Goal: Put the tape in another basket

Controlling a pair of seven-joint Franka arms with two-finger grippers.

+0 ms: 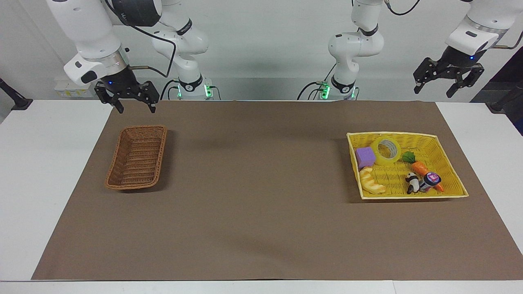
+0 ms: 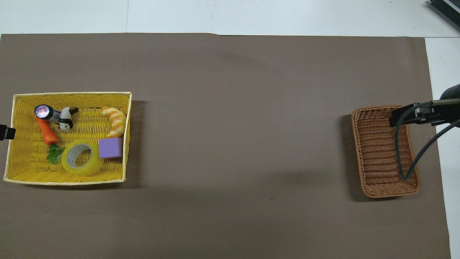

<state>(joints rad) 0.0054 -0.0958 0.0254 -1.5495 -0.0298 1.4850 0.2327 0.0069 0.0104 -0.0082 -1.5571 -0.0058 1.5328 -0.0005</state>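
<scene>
Tape (image 1: pixel 387 150) lying in yellow basket (image 1: pixel 449 163), you seeing left gripper (image 1: pixel 448 83) and right gripper (image 1: pixel 131 101) hovering at 12 o'clock, both jaws released.

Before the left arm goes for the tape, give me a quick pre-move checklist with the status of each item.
1. Yellow translucent tape roll lies in the yellow plastic mesh basket, nothing on top: ok.
2. Purple cube sits close beside the tape, crowding the gripper on that side: not ok.
3. Left gripper raised at its end of the table, open, holding nothing: ok.
4. Brown woven wicker basket holds nothing: ok.
5. Right gripper open, waiting above the mat's edge by the wicker basket: ok.
</scene>
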